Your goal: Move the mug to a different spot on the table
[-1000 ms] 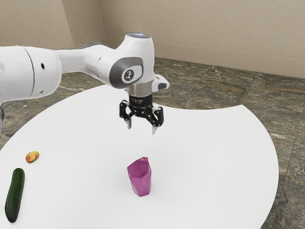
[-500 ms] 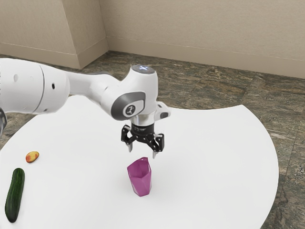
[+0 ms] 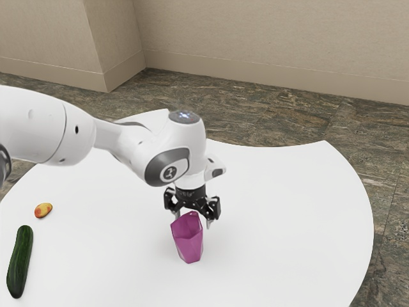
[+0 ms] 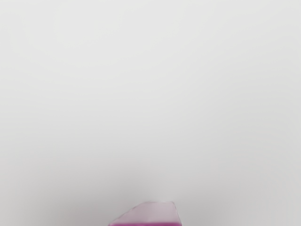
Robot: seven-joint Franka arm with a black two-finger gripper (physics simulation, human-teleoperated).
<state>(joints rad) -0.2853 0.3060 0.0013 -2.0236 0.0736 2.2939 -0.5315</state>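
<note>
A purple faceted mug [image 3: 187, 238] stands upright on the round white table [image 3: 287, 211], toward its front middle. My black gripper [image 3: 191, 220] hangs straight down just over the mug's far rim, open, its fingertips [image 3: 208, 224] level with the rim and not gripping it. In the wrist view, the mug's rim [image 4: 149, 215] is just under the hand, with bare white tabletop beyond it.
A green cucumber [image 3: 20, 261] lies near the table's front edge at the exterior view's left. A small orange-yellow fruit [image 3: 43, 210] sits just behind it. The table edge curves round at the exterior view's right, over a stone floor.
My hand has come down and toward the mug, from well above it to rim height. The fingers stay open. The mug has not moved.
</note>
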